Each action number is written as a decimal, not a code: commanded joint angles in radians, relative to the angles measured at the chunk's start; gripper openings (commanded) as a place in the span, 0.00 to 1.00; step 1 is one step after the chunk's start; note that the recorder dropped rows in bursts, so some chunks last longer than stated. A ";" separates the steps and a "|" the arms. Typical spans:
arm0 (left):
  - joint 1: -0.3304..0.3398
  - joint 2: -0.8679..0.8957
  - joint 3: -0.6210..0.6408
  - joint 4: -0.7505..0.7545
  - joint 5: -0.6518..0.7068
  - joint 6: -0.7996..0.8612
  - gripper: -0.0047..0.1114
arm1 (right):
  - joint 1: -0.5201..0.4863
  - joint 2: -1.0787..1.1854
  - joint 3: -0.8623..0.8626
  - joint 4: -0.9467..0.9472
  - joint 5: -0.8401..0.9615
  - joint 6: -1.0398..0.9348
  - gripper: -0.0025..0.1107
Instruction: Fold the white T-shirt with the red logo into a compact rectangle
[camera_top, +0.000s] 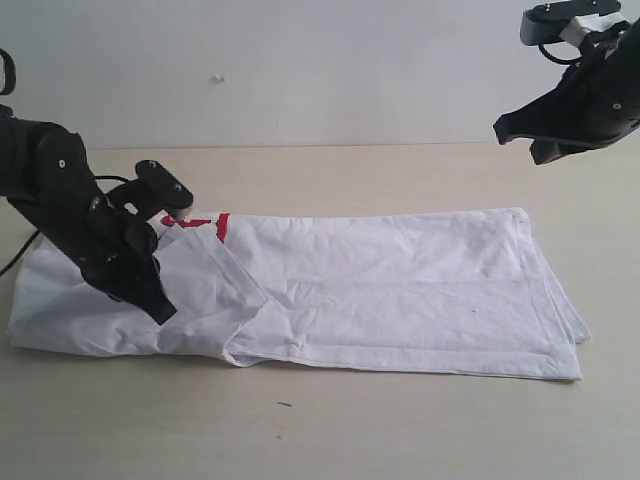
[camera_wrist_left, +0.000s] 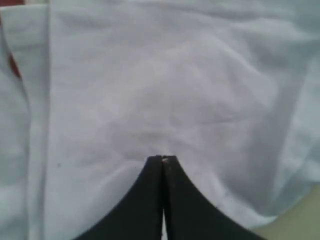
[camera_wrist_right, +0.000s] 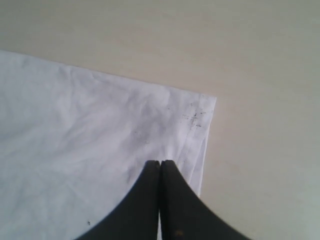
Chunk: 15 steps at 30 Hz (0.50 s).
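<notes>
The white T-shirt (camera_top: 400, 285) lies on the table as a long band folded lengthwise, with a sleeve flap turned over its left part. A short piece of the red logo (camera_top: 207, 222) peeks out at the far left edge; the rest is hidden under cloth. My left gripper (camera_top: 164, 311) is shut, its tips low over the shirt's left part (camera_wrist_left: 165, 100), nothing visibly pinched. A red sliver of the logo (camera_wrist_left: 14, 67) shows in the left wrist view. My right gripper (camera_top: 503, 130) hangs shut, high above the shirt's far right corner (camera_wrist_right: 197, 110), holding nothing.
The shirt rests on a light beige table (camera_top: 400, 430) with a pale wall (camera_top: 300, 70) behind it. Bare table surface (camera_wrist_right: 260, 75) lies beyond the shirt's right end and along the front. A black cable (camera_top: 15, 258) trails by the left arm.
</notes>
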 joint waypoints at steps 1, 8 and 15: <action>-0.005 0.046 -0.002 -0.006 0.002 0.001 0.04 | 0.000 -0.004 0.005 0.010 -0.006 -0.009 0.02; -0.003 0.087 -0.002 0.026 0.005 0.001 0.04 | 0.000 0.050 0.005 0.010 0.016 -0.009 0.02; -0.003 0.029 -0.002 0.084 0.005 -0.007 0.04 | 0.000 0.126 0.005 0.039 0.045 -0.046 0.02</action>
